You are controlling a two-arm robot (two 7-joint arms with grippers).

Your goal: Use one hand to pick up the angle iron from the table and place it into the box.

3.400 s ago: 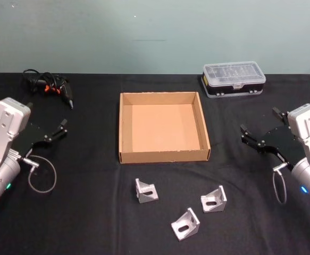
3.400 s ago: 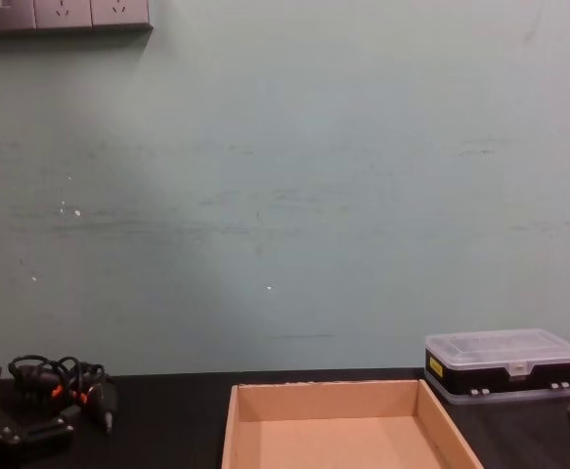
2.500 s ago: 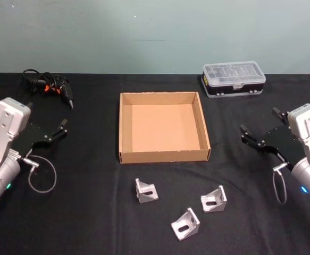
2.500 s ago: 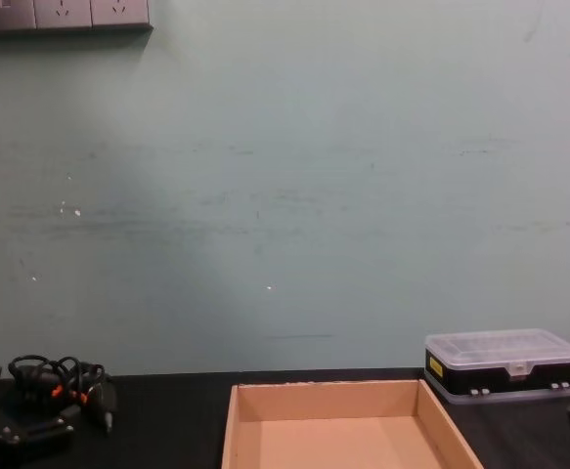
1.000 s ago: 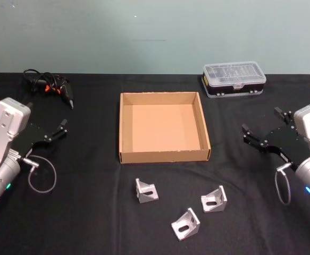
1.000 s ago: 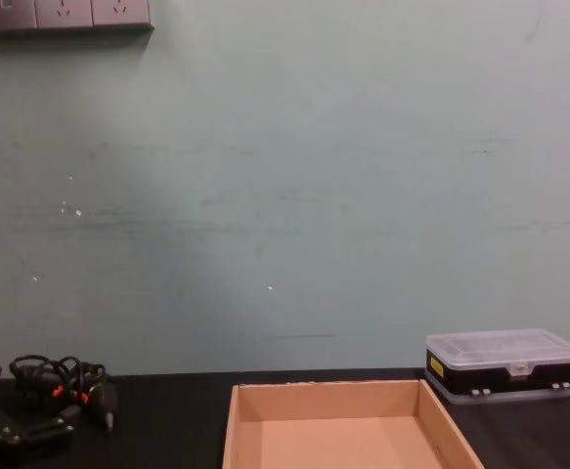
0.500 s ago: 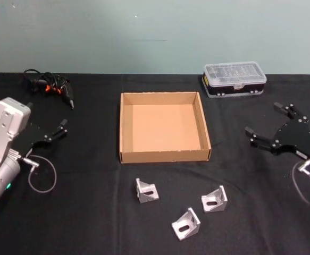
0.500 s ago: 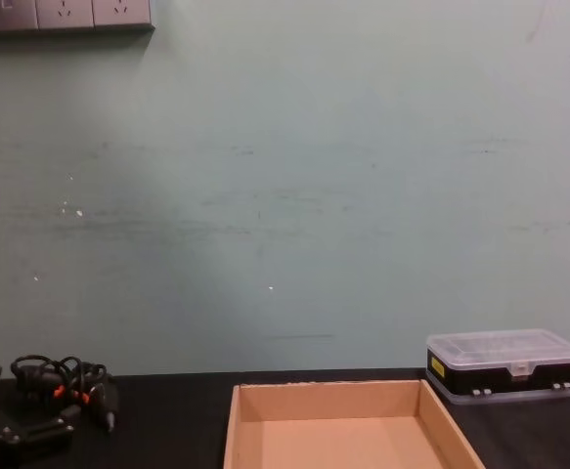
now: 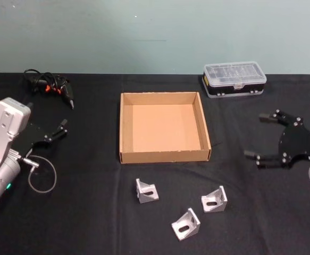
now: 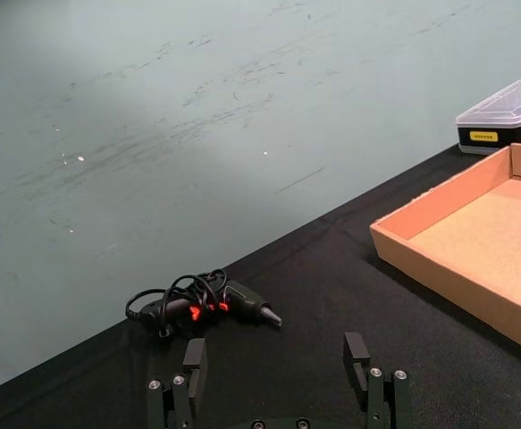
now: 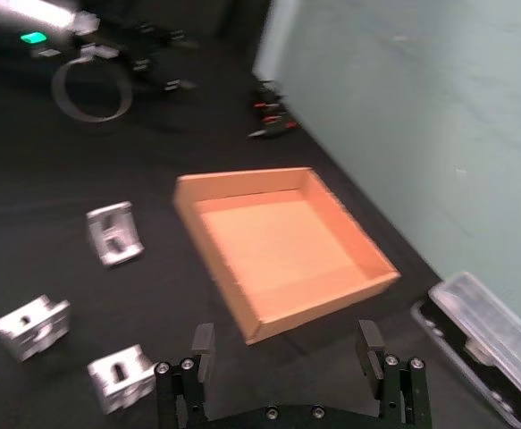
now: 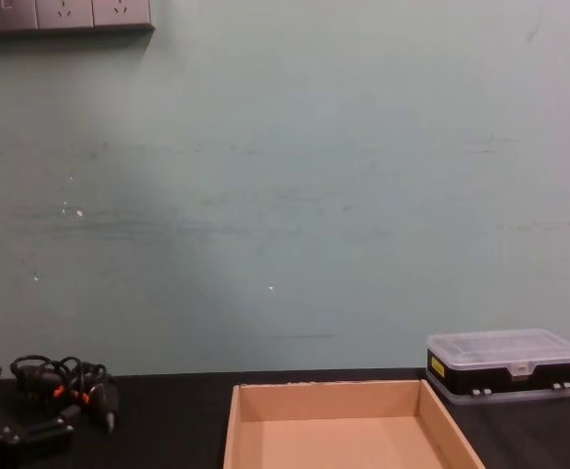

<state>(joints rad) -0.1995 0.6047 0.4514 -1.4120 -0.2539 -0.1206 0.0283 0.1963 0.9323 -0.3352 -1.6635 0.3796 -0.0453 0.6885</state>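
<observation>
Within the last second the right gripper (image 9: pixel 254 135) had swung outward and turned, wide open and empty, while the three angle irons (image 9: pixel 146 191) (image 9: pixel 214 199) (image 9: pixel 186 224) lay untouched on the table (image 9: pixel 91 212) just before the box (image 9: pixel 164 155), so the reach looked only begun; the left gripper (image 10: pixel 274 357) stayed parked at left, open and empty.

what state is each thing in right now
box: open-topped, empty
left angle iron: on the table, ungripped
middle angle iron: on the table, ungripped
right angle iron: on the table, ungripped
plastic case: lid shut
corded tool: lying flat, cord bundled
left hand: open, empty, at the table's left
right hand: open, empty, right of the box
</observation>
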